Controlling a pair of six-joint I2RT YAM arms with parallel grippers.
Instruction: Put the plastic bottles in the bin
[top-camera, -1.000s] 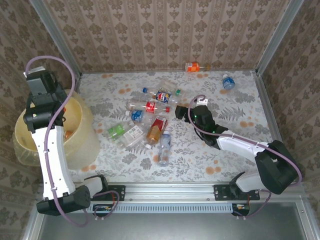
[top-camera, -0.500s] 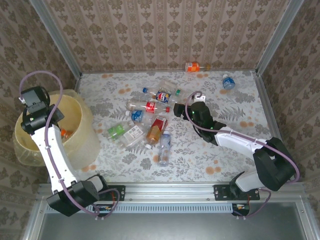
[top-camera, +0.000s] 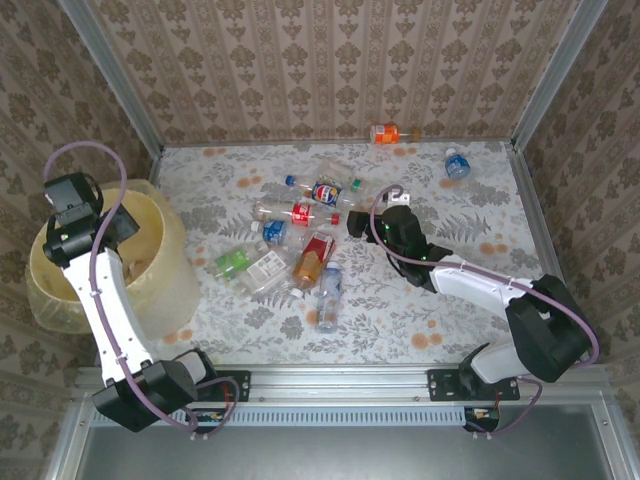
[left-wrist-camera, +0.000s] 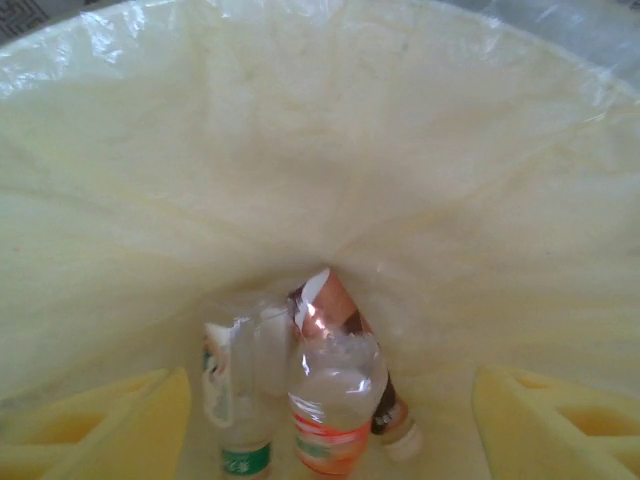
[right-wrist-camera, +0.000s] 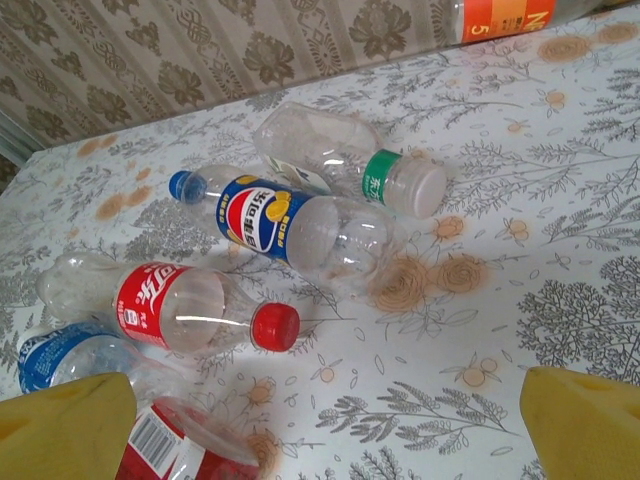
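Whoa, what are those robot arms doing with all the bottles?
Two robot arms are tidying plastic bottles into the yellow bin. The left gripper hangs open above the bin, where a few bottles already lie. The right gripper is open too, well above the table just right of the pile, facing a red-capped bottle. Many bottles are left outside.

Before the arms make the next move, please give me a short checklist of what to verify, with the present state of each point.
1. The left fingers open, holding nothing: ok.
2. The left fingers above the bin, over its opening: ok.
3. The binned bottles lie at the bottom, below the fingers: ok.
4. The right fingers open: ok.
5. A bottle between the right fingers: not ok; the red-cap bottle lies ahead, untouched.
6. The table free of bottles: not ok; many remain.
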